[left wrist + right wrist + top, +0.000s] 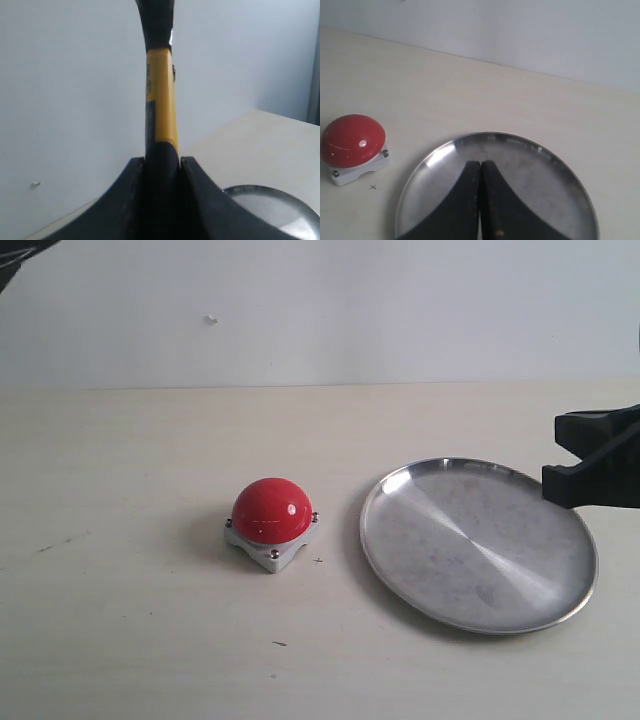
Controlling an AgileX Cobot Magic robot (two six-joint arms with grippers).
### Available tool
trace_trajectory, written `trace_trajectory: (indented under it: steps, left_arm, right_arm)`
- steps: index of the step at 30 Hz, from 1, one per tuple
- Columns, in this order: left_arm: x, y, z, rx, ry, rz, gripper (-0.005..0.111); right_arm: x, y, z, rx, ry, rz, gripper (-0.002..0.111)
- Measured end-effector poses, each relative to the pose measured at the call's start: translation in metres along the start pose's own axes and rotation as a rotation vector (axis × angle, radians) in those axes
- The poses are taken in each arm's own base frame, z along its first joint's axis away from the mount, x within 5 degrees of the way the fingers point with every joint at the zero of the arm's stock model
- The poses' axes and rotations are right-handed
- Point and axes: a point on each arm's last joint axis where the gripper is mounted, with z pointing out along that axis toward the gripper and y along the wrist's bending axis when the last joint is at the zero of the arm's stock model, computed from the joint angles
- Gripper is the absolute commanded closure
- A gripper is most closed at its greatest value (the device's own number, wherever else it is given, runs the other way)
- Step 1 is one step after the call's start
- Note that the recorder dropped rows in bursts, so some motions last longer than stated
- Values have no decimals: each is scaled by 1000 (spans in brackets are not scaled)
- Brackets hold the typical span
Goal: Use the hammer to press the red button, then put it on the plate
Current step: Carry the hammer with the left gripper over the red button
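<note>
The hammer (161, 90) shows only in the left wrist view, where its yellow-and-black handle rises against the pale wall and its head is cut off by the frame edge. My left gripper (161, 161) is shut on the black lower part of the handle. The red button (272, 510) sits on its grey base near the table's middle, with nothing touching it. To its right lies the silver plate (400, 490), which holds nothing. My right gripper (480, 163) is shut with nothing in it and hovers over the plate's near side, at the right edge of the exterior view (551, 455).
A pale wall (320, 310) backs the light wooden table (120, 540). A dark shape (20, 254) pokes into the exterior view's top left corner. The plate's rim (260, 189) shows low in the left wrist view.
</note>
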Motion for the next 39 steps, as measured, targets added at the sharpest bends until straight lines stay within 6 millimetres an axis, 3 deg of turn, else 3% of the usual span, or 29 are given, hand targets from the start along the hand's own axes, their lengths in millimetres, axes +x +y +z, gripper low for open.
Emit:
trace_trajectory:
  steps: [2, 5, 11, 15, 19, 23, 34, 39]
  left_arm:
    - [3, 0, 3, 4, 14, 5, 107]
    - [26, 2, 19, 13, 111, -16, 107]
    - [117, 9, 69, 44, 465, -84, 107]
    - [181, 12, 88, 32, 704, -127, 107]
    - [215, 15, 92, 1, 831, -139, 107]
    - [199, 16, 90, -2, 774, -136, 107]
    - [73, 9, 39, -17, 285, -57, 107]
    - [49, -1, 22, 45, 169, -71, 107]
  right_arm:
    - [0, 2, 0, -21, -5, 2, 108]
    - [-1, 4, 0, -39, -9, 2, 108]
    - [-1, 4, 0, -43, -10, 2, 108]
    - [-1, 4, 0, -43, -10, 2, 108]
    - [-1, 4, 0, -43, -10, 2, 108]
    - [-1, 4, 0, -42, -10, 2, 108]
    - [-1, 4, 0, -42, -10, 2, 108]
    - [-1, 4, 0, -40, -10, 4, 108]
